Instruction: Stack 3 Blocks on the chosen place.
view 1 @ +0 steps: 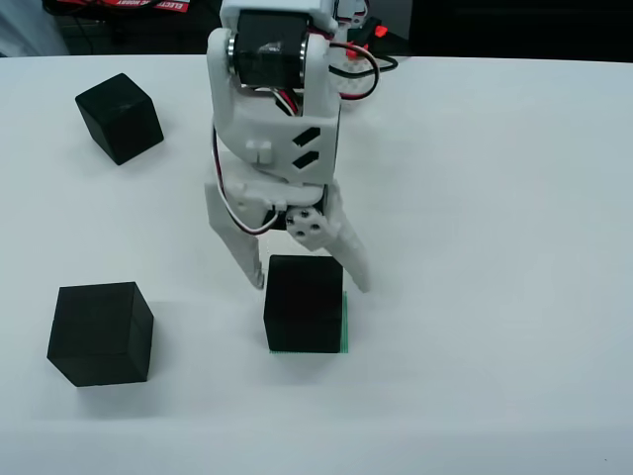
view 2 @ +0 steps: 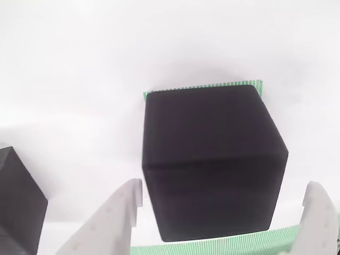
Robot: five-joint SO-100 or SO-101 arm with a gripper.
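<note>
i've got one block (view 1: 305,303) sitting on the green square (view 1: 345,322), approx centred; in the view that rides on the gripper the striped green shows along the block's far edge and again at its near edge, so it covers most of the patch w/ a bit of skew. gripper (view 1: 306,280) is spread, fingers either side of that block w/ white table visible between each finger and the block, so i read it as let go, not pinching. that's 1 of 3 done, i reckon. two blocks left: one (view 1: 100,332) well to the left of the green square in the view from the front, same depth; the other (view 1: 119,117) further back and left, near the table's far edge. both lie loose on the table (view 1: 495,247), untouched. next i need to lift clear and fetch block 2.
</note>
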